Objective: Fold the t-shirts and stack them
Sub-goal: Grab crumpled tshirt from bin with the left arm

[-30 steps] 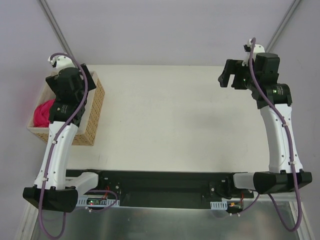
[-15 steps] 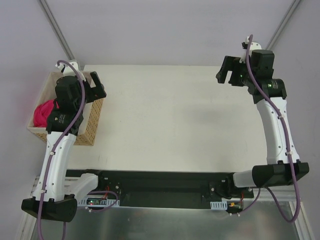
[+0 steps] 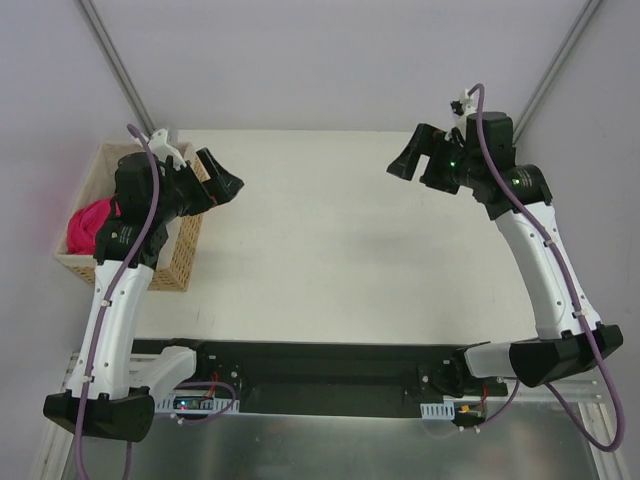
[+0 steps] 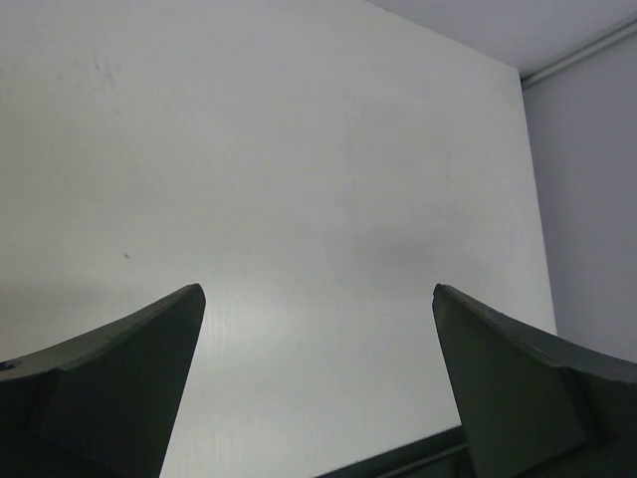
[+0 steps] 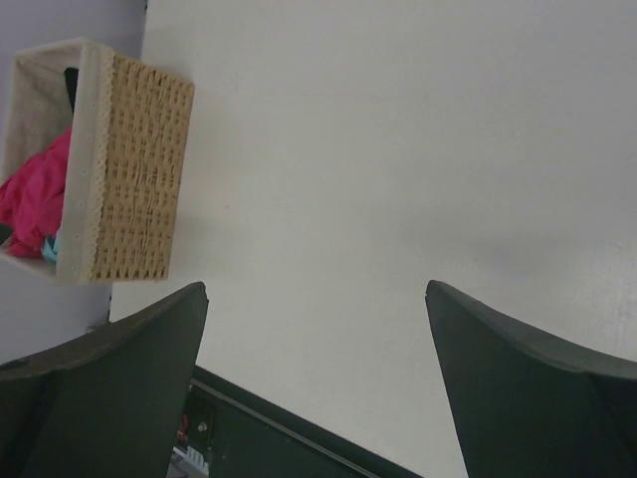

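Observation:
A crimson t-shirt lies bunched in the tan wicker basket at the table's left edge. It also shows in the right wrist view, with a sliver of teal cloth and a bit of black cloth beside it in the basket. My left gripper is open and empty, held above the table just right of the basket. My right gripper is open and empty, raised over the table's far right part.
The white table spreads between the two arms. The black base rail runs along the near edge. Grey walls and slanted metal poles stand behind the table.
My left gripper has swung out from over the basket to the right, above the table. My right gripper has moved left and turned toward the table's middle.

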